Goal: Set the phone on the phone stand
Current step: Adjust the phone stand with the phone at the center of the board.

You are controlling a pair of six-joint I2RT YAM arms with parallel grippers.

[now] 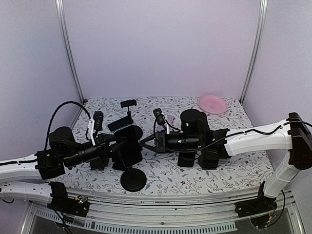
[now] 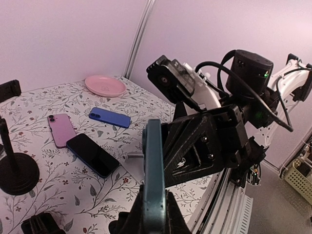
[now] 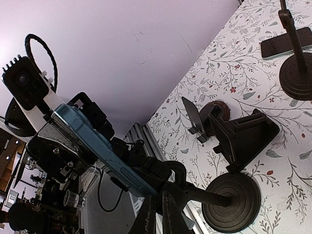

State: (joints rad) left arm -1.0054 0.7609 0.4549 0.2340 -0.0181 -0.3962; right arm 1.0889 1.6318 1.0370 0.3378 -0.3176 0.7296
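Left tool [image 2: 155,214] clamped on teal phone [image 2: 154,161]; right tool [image 3: 157,208] closed, what it touches unclear.

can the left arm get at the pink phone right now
Probably not: the left claw is shut on the teal phone, so it has no free grip, though the pink phone lies uncovered.

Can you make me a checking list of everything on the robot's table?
Surface: flowery table.
Job's things: teal phone held off the table; phone stand at the front edge.
Clutter: pink plate, pink phone, blue phone, black phone, lying flat.
Grippers: left gripper shut on teal phone; right gripper shut, beside it.
Cables: black cable loops over the left arm.
Surroundings: plain walls, metal posts.
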